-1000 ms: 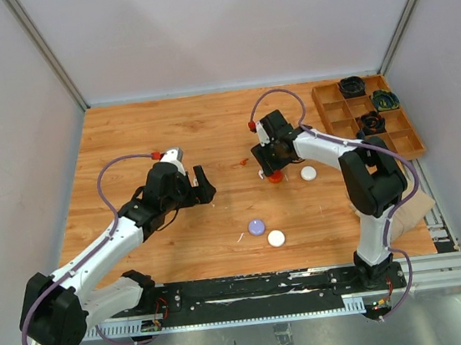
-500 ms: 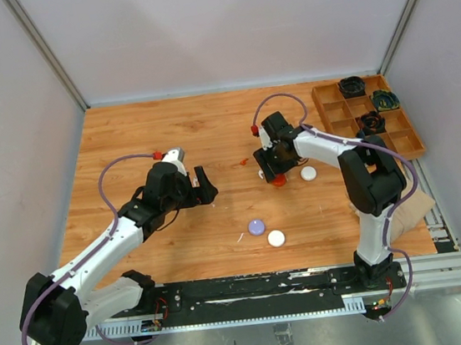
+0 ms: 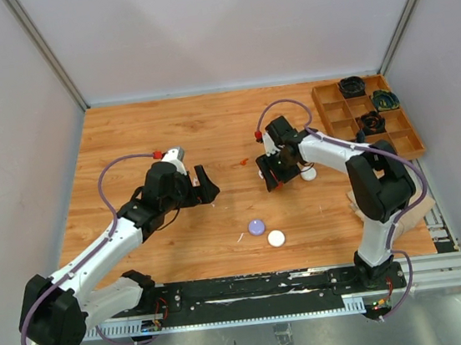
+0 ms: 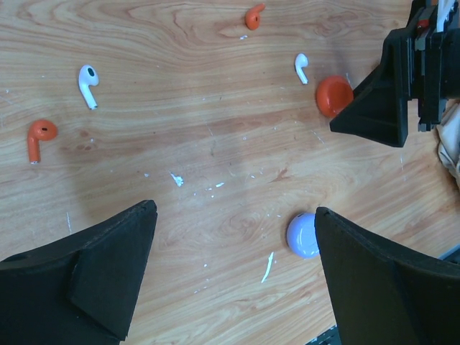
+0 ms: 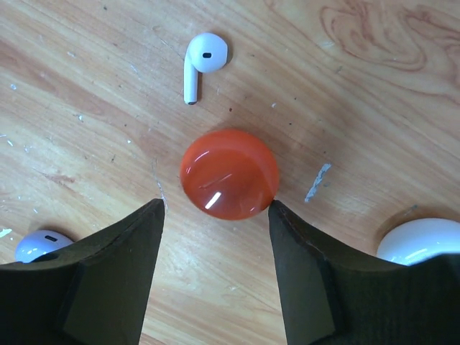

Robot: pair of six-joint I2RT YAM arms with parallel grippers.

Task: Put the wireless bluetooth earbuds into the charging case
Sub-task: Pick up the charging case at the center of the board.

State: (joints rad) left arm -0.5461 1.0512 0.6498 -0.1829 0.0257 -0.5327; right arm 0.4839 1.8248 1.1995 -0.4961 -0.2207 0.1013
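Observation:
Several earbuds lie loose on the wood: a white earbud (image 5: 201, 61) just beyond the round orange-red charging case (image 5: 228, 174), another white one (image 5: 39, 244) by my left gripper. My right gripper (image 5: 215, 215) is open and low over the table, with the orange-red case right at its fingertips, not between them. In the left wrist view I see a white earbud (image 4: 88, 80), two orange earbuds (image 4: 39, 136) (image 4: 253, 14), a further white one (image 4: 302, 66) and the orange-red case (image 4: 333, 95). My left gripper (image 4: 233, 215) hangs open and empty above the table.
A lilac round case (image 3: 256, 226) and a white round case (image 3: 276, 237) sit near the front middle. Another white case (image 3: 308, 173) lies right of my right gripper (image 3: 271, 177). A wooden compartment tray (image 3: 337, 113) with dark items stands at the back right.
My right gripper has shifted toward the near side and now covers the orange-red case in the top view. The left arm has barely moved.

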